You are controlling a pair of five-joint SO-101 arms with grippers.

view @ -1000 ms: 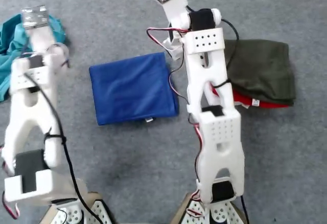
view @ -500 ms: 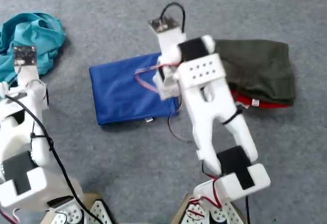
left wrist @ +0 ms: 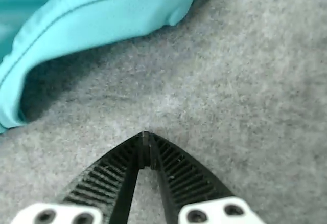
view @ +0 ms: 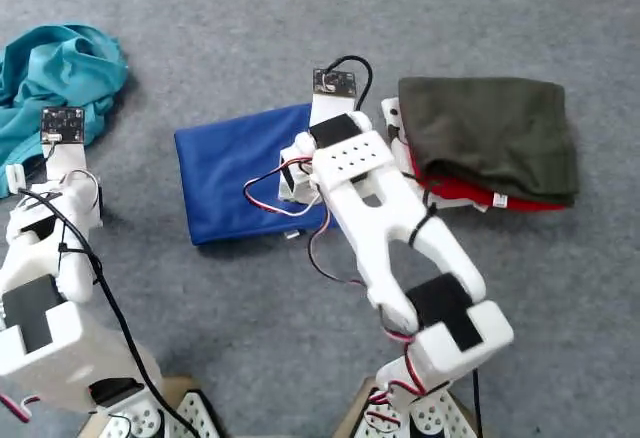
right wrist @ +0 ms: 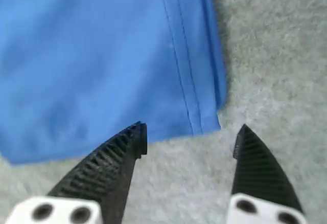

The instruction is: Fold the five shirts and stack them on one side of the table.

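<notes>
Counting five shirts and two arms in the high view.

- Blue shirt (view: 240,173): lying folded into a flat rectangle at centre frame, with stitched hem lines running along one edge. The right arm (view: 385,218) is covering its right edge.
- Olive shirt (view: 490,138): sitting folded at right of frame, on top of the red shirt (view: 455,194) and a white spotted one. Only a thin strip of the red one is peeking out along the lower edge, and the rest is hidden.
- Teal shirt (view: 55,68): lying crumpled and unfolded at upper left, and the left frame edge is cutting it off.

Right gripper (right wrist: 192,132): jaws are standing wide apart with nothing between them. One fingertip is hanging over the blue cloth, the other over the grey table (view: 560,298), straddling the shirt's corner. Can't tell whether it is touching.

Left gripper (left wrist: 145,138): fingers are pressing together tip to tip and gripping nothing. It is sitting over bare table just beside the teal shirt's edge. The left arm (view: 45,258) is running up the left side of the frame, and its own body is hiding the claw in the high view.
</notes>
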